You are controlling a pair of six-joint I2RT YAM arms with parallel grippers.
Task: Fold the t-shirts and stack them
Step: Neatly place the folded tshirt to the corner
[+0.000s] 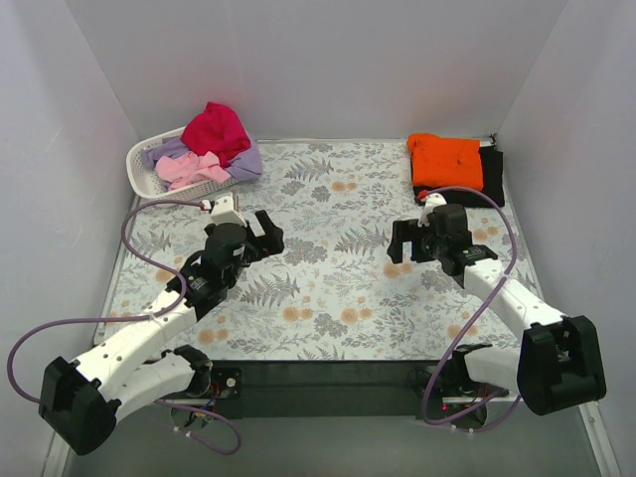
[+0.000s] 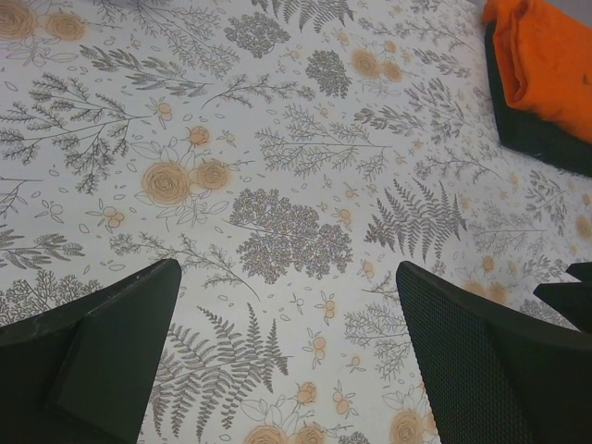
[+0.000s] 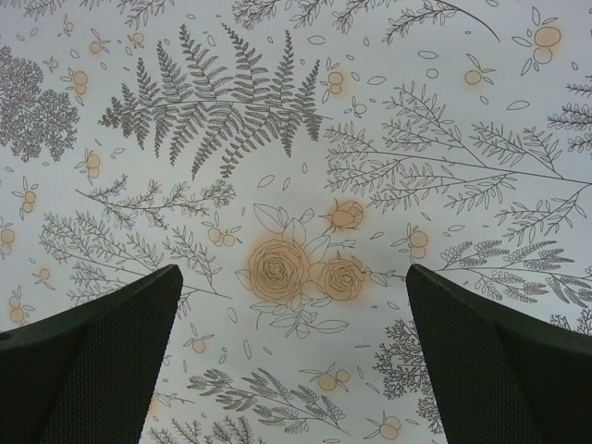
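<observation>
Left gripper [image 2: 287, 273], right gripper [image 3: 291, 273] (both agape); orange t-shirt [image 1: 446, 159] perhaps atop black t-shirt [image 1: 494, 175].

**Soft cloth, hard plastic**

The table cloth [image 1: 328, 268] is matt and smooth, printed with grey ferns and orange flowers. The orange shirt [image 1: 445, 159] is soft, dull fabric, as is the black shirt [image 1: 494, 176] (just as matt). The magenta shirt [image 1: 219, 129], pink shirt [image 1: 189, 169] and lavender shirt [image 1: 248, 164] look soft and crumpled. The basket [image 1: 135, 171] is white slotted plastic. The left fingers [image 2: 481, 370] and right fingers [image 3: 490, 370] are matt black with a fine mesh grain. The arm shells [image 1: 129, 348] look like smooth plastic.
</observation>
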